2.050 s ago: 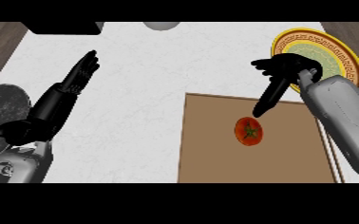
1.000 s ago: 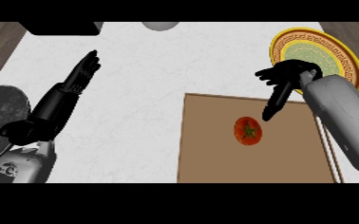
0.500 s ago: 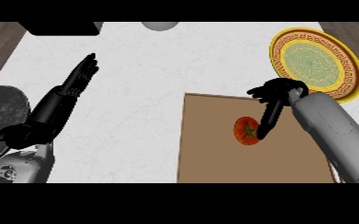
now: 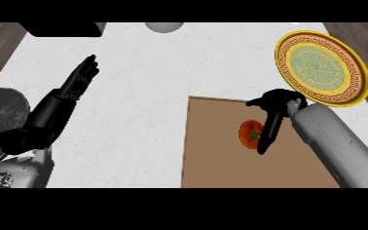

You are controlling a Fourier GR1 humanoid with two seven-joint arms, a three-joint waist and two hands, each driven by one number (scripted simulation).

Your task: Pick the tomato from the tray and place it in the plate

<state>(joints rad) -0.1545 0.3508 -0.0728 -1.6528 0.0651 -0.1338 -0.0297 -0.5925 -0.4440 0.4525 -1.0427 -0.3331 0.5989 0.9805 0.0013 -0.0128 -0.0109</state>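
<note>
A red tomato (image 4: 248, 133) with a green stem lies on the brown tray (image 4: 215, 161) at the lower right of the head view. My right hand (image 4: 273, 112) hangs just right of the tomato, open, its thumb pointing down along the tomato's right side and covering its edge, its fingers pointing left above it. The yellow plate (image 4: 321, 68) with a green patterned middle sits up and to the right of the tray, with nothing on it. My left hand (image 4: 78, 81) rests open at the left, fingers straight, far from the tray.
A grey round object (image 4: 164, 26) and a black block (image 4: 61, 28) sit at the counter's far edge. A dark grey round object (image 4: 12, 112) shows at the left edge. Dark wood strips border the white counter (image 4: 158, 73) at both upper corners.
My right hand has come down and toward me from beside the plate to the tomato's right side. The tomato, the plate and the left hand have kept their places.
</note>
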